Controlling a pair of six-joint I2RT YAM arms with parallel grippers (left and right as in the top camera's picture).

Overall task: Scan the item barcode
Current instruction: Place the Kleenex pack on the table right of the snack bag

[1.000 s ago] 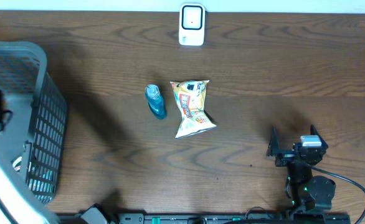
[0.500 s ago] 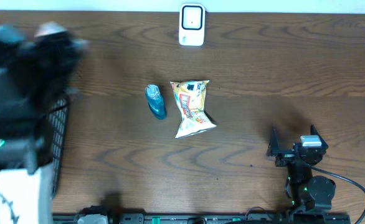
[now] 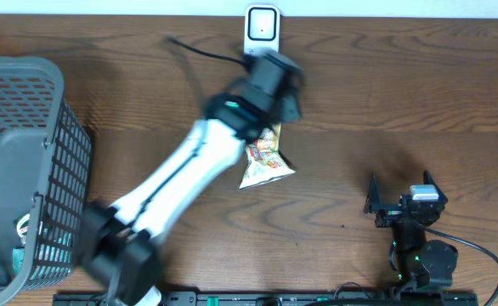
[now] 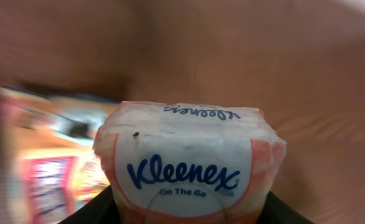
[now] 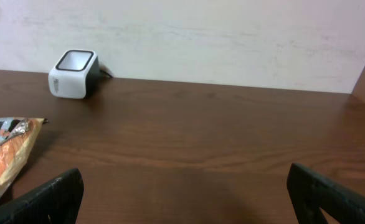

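A white and orange Kleenex tissue pack (image 4: 189,162) fills the left wrist view, and my left gripper (image 4: 189,216) is shut on its lower end, dark fingers showing at both bottom corners. From overhead, the left gripper (image 3: 276,78) hangs just below the white barcode scanner (image 3: 262,32), above the top of a snack bag (image 3: 268,160); the pack itself is hidden there. My right gripper (image 3: 399,201) stands open at the front right with nothing between its fingers (image 5: 56,193). It faces the bare table and the back wall.
A grey mesh basket (image 3: 28,110) with a few items inside stands at the left edge. The snack bag (image 5: 2,149) lies mid-table, blurred in the left wrist view (image 4: 45,155). My left arm (image 3: 172,183) stretches diagonally across the table.
My left arm has swung out of the basket and across the table to the scanner, carrying the tissue pack. It now covers the blue bottle. The right arm has not moved.
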